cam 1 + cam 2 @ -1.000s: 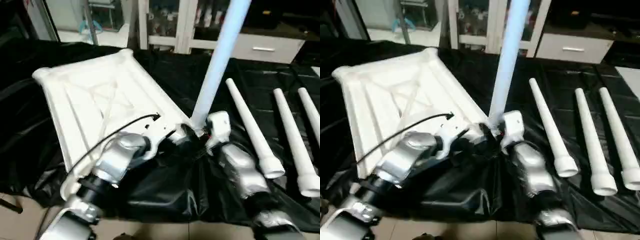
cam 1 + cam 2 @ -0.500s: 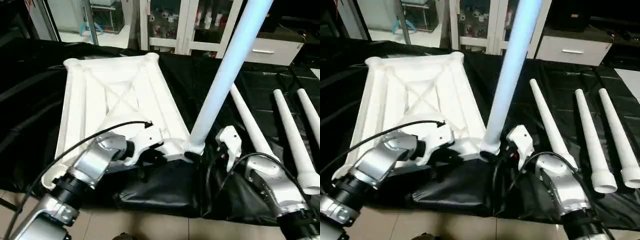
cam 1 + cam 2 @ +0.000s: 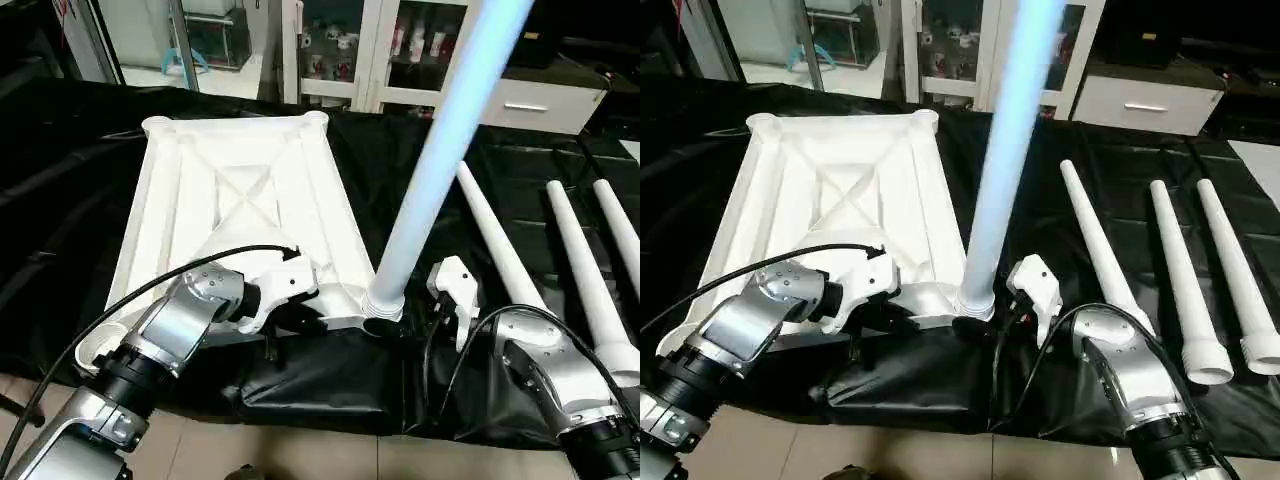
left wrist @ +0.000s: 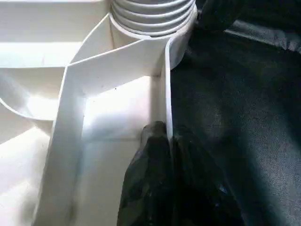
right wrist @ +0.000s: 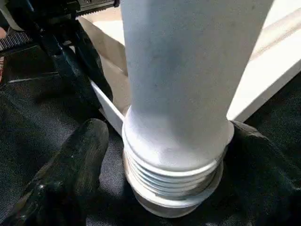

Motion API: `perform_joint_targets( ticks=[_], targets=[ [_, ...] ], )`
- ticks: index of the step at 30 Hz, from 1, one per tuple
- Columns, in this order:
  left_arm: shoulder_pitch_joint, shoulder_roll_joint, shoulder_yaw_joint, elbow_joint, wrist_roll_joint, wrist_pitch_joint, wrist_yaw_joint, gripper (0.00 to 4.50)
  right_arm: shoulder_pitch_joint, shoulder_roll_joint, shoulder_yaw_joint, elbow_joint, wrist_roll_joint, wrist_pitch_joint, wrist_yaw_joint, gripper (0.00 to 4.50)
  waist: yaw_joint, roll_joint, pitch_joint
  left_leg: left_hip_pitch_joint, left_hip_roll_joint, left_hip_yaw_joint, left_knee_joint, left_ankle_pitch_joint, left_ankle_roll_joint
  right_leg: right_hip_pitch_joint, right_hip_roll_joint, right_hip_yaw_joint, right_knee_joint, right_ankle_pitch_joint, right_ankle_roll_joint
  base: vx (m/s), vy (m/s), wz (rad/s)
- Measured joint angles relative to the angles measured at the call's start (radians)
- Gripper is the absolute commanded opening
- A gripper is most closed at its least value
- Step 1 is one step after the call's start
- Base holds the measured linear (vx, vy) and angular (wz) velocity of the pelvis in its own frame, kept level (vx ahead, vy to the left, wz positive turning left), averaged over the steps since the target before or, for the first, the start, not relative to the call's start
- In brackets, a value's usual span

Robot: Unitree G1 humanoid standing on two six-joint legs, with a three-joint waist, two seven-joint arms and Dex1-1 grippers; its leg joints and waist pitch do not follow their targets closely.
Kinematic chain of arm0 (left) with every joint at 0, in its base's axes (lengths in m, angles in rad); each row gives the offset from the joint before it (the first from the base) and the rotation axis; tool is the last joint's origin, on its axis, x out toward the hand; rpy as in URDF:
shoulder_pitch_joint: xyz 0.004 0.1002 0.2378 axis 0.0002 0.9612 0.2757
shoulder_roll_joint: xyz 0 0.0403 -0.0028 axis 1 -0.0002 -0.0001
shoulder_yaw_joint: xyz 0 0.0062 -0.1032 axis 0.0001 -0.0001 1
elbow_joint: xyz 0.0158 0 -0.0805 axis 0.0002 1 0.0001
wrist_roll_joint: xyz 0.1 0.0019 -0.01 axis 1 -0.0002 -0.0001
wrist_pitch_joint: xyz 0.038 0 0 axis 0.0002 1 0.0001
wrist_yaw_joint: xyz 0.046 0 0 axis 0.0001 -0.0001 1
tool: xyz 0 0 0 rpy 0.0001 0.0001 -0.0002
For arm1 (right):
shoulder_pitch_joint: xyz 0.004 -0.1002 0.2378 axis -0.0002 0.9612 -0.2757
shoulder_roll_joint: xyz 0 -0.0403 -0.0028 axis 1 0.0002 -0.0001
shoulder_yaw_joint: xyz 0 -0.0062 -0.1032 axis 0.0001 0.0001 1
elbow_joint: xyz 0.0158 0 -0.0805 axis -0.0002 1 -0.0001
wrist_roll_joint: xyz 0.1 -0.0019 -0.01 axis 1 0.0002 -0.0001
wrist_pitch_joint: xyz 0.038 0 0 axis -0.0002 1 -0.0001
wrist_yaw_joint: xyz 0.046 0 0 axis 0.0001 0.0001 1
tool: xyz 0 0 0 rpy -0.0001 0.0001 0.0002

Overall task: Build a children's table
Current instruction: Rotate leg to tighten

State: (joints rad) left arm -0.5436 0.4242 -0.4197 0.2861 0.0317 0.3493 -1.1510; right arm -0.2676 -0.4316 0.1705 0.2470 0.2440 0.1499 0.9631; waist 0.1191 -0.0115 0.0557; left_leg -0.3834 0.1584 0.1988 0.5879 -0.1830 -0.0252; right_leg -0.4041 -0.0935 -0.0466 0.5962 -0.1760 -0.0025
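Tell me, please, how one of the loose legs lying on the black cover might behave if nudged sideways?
The loose leg is round, so it would probably roll. Since it tapers, I'd guess it curves rather than rolling straight. It looks like a hollow plastic tube, so likely light and stiff, and the wrinkled black cover may slow it.

Black sheet (image 3: 90, 230) is covering the worktop, wrinkling at the near edge. Glass-door cabinets (image 3: 345, 50) are standing behind, a white drawer unit (image 3: 530, 100) beside them. Tiled floor (image 3: 300, 455) is showing below.
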Motion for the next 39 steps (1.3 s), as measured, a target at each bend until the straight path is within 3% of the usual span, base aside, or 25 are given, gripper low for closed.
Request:
perform_joint_targets(
  ticks=[11,26,30,35,39],
  targets=[
    [0.001,0.004,-0.001,0.000,0.000,-0.004,-0.013,0.00,-0.008,0.013,-0.009,0.035,0.002,-0.012,0.007,2.93,0.000,-0.001,-0.001,0.000,0.000,0.000,0.001,0.000,0.000,0.000,0.000,0.000,0.001,0.000,0.000,0.000,0.000,0.00],
    [0.002,-0.005,0.002,0.012,0.002,-0.005,0.004,0.00,-0.001,0.059,-0.030,0.079,0.000,-0.035,-0.027,2.74,-0.004,-0.003,-0.002,0.002,0.001,-0.001,0.007,0.000,0.000,0.001,0.000,0.000,0.007,0.000,-0.001,0.000,0.000,0.00],
    [-0.006,-0.069,0.032,0.064,0.017,0.022,0.118,0.00,-0.028,0.155,-0.066,0.172,-0.008,-0.054,-0.203,2.73,-0.018,-0.007,-0.005,0.008,0.002,0.000,0.010,0.000,-0.001,0.005,0.000,0.001,0.010,0.000,0.000,0.000,0.000,0.00],
    [-0.053,-0.191,0.081,0.146,0.043,0.136,0.303,0.00,-0.133,0.307,-0.119,0.343,-0.046,-0.097,-0.498,2.73,-0.050,-0.006,-0.006,0.015,0.002,-0.001,0.009,0.000,-0.001,0.008,-0.001,-0.001,0.006,-0.004,0.007,0.000,0.000,0.00],
    [-0.102,-0.325,0.135,0.245,0.045,0.189,0.493,0.00,-0.238,0.392,-0.171,0.484,-0.064,-0.133,-0.709,2.73,-0.068,0.006,-0.005,0.015,0.002,-0.002,0.009,0.000,-0.001,0.009,-0.001,-0.004,-0.007,-0.004,0.007,0.000,0.000,0.00]
  ],
)
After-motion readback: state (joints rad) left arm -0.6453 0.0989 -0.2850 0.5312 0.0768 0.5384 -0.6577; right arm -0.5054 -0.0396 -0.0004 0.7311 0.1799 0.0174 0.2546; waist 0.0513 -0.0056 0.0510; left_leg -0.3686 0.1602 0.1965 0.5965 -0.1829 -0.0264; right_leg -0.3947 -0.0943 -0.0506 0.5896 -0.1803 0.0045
